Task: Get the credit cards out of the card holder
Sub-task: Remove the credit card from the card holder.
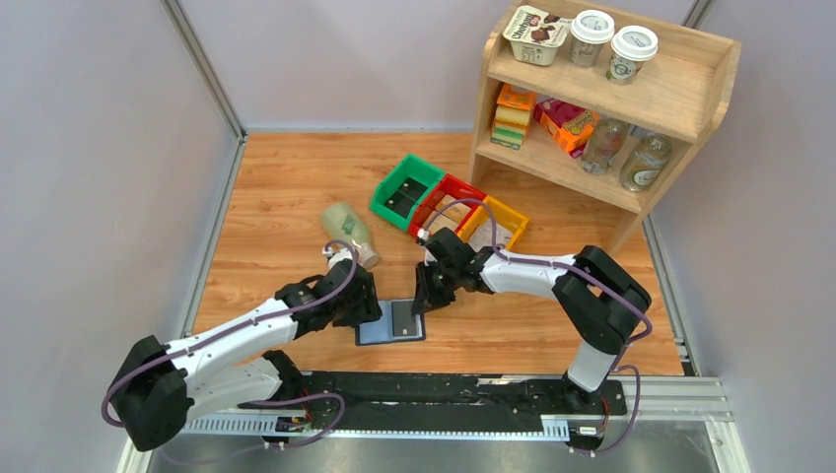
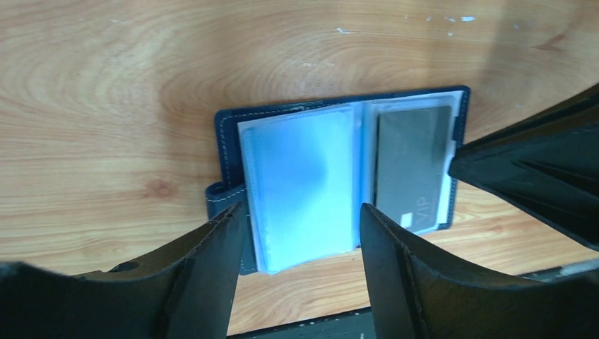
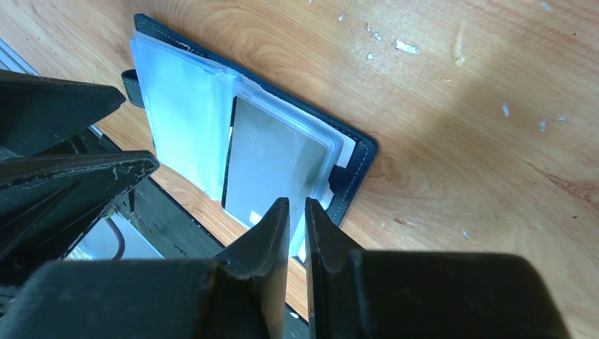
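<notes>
Smooth desk [image 1: 286, 197] and wide left fingers [image 2: 212, 268] mean the nearly shut right fingers [image 3: 272, 236] may drag the whole card holder [image 2: 226, 145].

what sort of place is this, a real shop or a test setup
Most likely a robot lab test cell, not a shop: plain grey partition walls box in a wooden table, two arms sit on a metal rail, and a wooden shelf of groceries looks staged.

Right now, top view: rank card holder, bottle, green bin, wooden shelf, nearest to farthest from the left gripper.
1. card holder, just right of it
2. bottle, straight beyond
3. green bin, farther back right
4. wooden shelf, far back right
</notes>
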### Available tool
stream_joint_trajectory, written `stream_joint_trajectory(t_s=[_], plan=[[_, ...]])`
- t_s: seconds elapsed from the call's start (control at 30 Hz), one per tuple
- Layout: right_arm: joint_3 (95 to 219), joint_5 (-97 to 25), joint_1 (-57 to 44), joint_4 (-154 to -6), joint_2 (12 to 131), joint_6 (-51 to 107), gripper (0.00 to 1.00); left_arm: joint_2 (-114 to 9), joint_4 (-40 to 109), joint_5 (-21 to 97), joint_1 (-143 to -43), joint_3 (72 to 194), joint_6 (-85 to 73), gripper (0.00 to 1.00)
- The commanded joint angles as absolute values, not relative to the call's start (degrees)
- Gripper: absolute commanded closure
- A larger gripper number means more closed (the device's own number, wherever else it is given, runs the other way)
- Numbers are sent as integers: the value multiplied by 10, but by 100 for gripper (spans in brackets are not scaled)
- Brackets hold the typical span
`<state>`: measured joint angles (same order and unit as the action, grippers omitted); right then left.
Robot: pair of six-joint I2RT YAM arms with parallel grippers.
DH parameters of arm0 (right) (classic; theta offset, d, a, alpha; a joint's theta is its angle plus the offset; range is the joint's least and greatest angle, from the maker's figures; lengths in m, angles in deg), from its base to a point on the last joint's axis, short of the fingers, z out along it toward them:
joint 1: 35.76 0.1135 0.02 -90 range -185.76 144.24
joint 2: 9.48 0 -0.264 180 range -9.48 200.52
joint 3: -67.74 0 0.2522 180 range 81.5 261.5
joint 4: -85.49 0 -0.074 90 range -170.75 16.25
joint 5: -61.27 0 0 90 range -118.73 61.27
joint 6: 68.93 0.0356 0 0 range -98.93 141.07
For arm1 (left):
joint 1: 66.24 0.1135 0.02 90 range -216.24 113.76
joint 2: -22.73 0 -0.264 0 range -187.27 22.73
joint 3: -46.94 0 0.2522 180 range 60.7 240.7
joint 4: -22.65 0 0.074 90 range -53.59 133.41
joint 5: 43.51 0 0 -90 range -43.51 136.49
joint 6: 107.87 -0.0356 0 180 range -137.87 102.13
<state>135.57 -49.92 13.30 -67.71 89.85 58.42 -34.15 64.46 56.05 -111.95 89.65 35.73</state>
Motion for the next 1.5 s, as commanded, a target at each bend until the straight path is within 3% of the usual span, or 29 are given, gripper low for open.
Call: stream_joint_trajectory(t_s=[0.0, 0.2, 0.5, 1.03, 1.1, 1.33, 1.47], plan=[[1375, -484, 136, -682, 876, 594, 82, -372, 719, 597, -1121, 937, 312, 31], [1375, -482, 140, -680, 889, 603, 78, -416, 728, 584, -1121, 940, 310, 34], [1380, -477, 152, -676, 909, 608, 78, -445, 670, 530, -1121, 913, 331, 55], [1388, -459, 157, -656, 922, 601, 76, -420, 610, 499, -1121, 887, 370, 64], [1382, -460, 157, -660, 926, 603, 77, -406, 618, 510, -1121, 885, 377, 62], [1359, -460, 157, -673, 934, 605, 78, -305, 625, 540, -1121, 891, 379, 43], [1351, -465, 157, -684, 934, 606, 78, -286, 608, 519, -1121, 912, 369, 38]])
